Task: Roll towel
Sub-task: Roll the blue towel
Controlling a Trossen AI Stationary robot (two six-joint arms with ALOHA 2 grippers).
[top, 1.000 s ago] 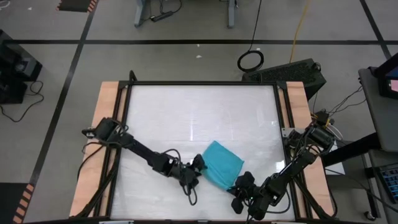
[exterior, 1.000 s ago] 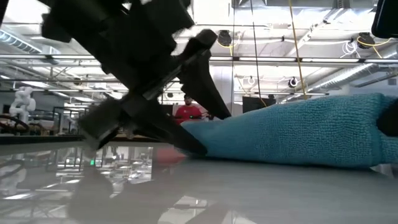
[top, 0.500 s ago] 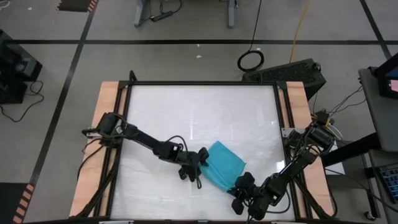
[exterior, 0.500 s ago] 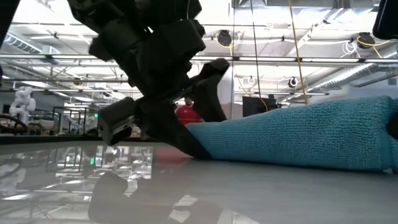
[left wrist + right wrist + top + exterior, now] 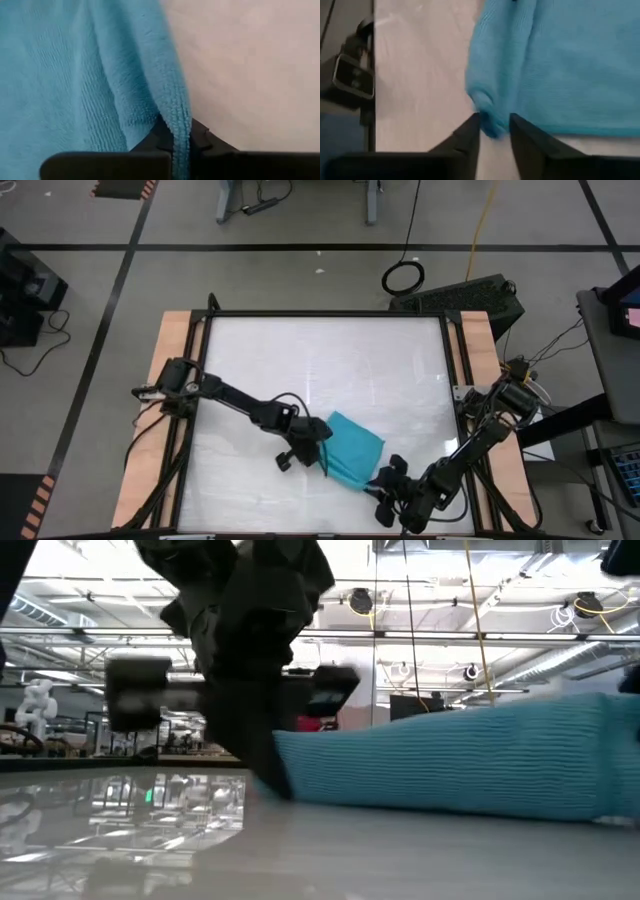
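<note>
The turquoise towel (image 5: 352,448) lies bunched near the table's front edge, right of the middle, and rests on the white tabletop (image 5: 320,360). It also shows in the low view (image 5: 450,765). My left gripper (image 5: 322,452) is at its left edge, shut on the cloth (image 5: 75,75). My right gripper (image 5: 385,478) is at the towel's near right corner. Its fingers stand apart, with that corner (image 5: 489,125) between them. My left gripper pinches the towel's left edge (image 5: 181,135) between its two fingers as a thin upright fold. It comes from the table's left, slanting down, with its tips at the tabletop (image 5: 272,780). The rest of the towel lies on the table. My right gripper has the towel's corner in the gap between its fingers (image 5: 470,137); I cannot tell whether they touch it.
Wooden rails (image 5: 170,410) and a black frame run along the table's left and right sides, with cables beside both arms. Bare white tabletop stretches behind the towel toward the far edge. A person in red (image 5: 312,723) stands far off in the room.
My left gripper has stayed at the towel's left edge, turned about its wrist and shut on that edge. The towel has shifted slightly toward the left, and the cloth looks narrower than before.
</note>
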